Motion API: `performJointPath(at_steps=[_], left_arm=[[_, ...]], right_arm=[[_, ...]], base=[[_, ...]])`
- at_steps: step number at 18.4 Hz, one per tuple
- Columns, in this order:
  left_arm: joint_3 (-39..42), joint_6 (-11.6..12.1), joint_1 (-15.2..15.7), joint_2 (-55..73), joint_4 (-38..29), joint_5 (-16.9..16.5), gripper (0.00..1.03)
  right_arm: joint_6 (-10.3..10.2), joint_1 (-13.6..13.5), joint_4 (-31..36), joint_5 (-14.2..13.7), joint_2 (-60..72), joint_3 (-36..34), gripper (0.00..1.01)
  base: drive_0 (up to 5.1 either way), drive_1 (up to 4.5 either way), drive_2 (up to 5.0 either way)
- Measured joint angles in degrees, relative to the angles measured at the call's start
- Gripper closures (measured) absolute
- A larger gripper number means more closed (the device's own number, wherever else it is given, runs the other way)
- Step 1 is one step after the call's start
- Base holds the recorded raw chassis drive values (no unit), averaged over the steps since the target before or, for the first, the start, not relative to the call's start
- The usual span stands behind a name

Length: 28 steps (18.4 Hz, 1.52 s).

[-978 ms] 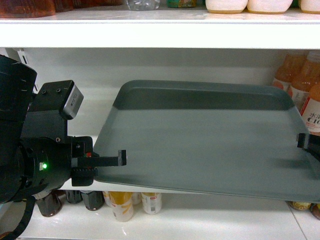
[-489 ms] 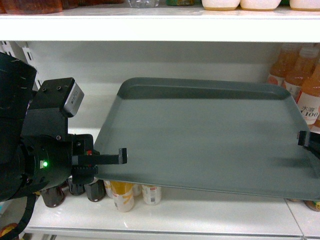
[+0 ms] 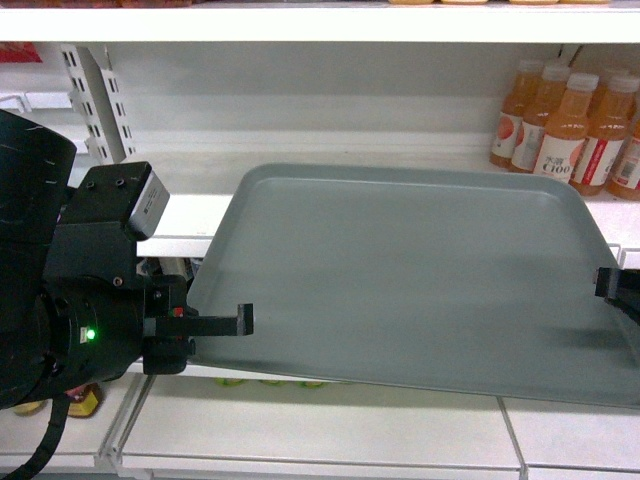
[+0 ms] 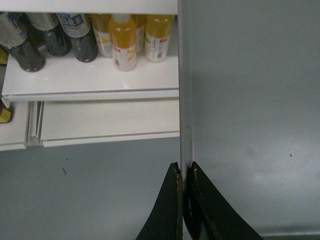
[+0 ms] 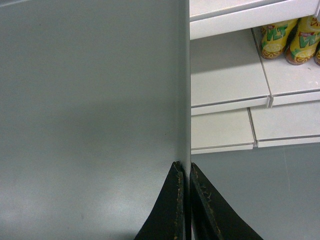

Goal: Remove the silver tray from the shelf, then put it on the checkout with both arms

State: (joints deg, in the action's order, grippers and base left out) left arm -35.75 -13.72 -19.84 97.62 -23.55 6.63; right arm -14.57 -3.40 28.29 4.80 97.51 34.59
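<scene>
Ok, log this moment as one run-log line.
phase: carrying | silver tray clear of shelf | left gripper clamped on left rim | right gripper clamped on right rim | checkout: not in view

— What do you see changing?
— Your silver tray (image 3: 410,280) now sits clear of the shelf (image 3: 180,212), out over the lower boards.
— And behind it?
— Orange bottles (image 3: 565,125) now show in full; the view has pulled back.
</scene>
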Motion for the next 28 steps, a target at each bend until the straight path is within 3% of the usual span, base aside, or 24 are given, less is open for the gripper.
performJointPath(at_steps=[28], left_arm=[[-0.02,0.20,0.00,0.00,-0.44,-0.11,1.00]], right_arm=[[-0.02,-0.04,0.48,0.15,-0.07,-0.02,0.99]], base=[[0.1,-4.23,4.4]])
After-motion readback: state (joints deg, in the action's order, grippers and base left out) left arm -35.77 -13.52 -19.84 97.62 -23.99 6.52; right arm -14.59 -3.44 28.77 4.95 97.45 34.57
